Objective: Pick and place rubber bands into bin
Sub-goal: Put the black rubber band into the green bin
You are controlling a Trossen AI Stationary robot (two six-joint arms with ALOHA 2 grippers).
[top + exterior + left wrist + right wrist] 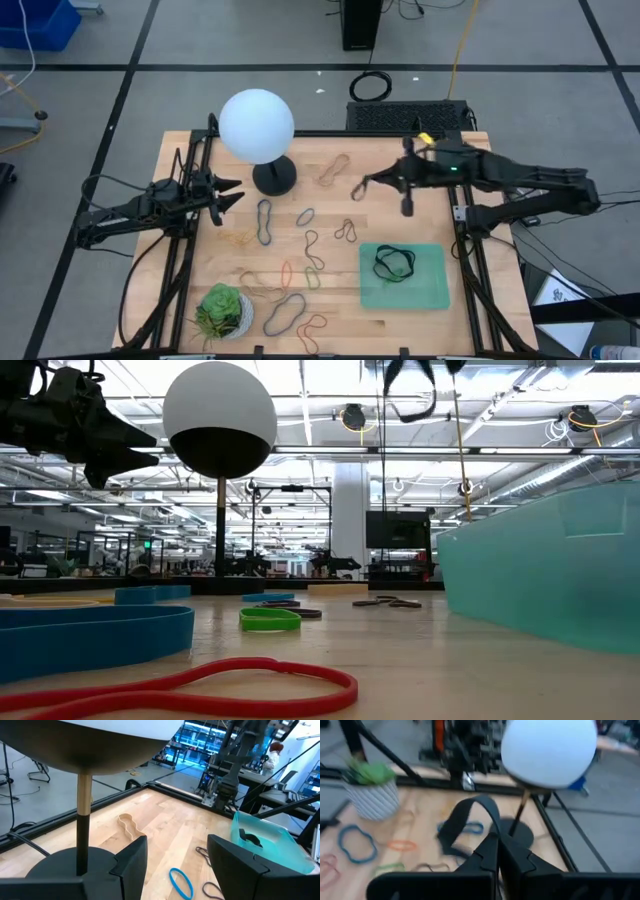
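wooden table [480, 310], one bin [432, 290], right tool [358, 192] pinching one black rubber band [465, 822]

Top-down view, wooden table [430, 318] w/ globe lamp [257, 126] as ref. Right gripper [381, 176] is hanging right of lamp base, fingers pinched together, dark band dangling from tips. Left gripper [232, 195] is sitting just left of lamp base, fingers apart, nothing in them. Bin [435, 290] is lying well to lower right of lamp, a black band [394, 264] inside. Loose rubber bands [264, 222] are lying scattered below lamp; potted succulent [223, 311] is standing further below.
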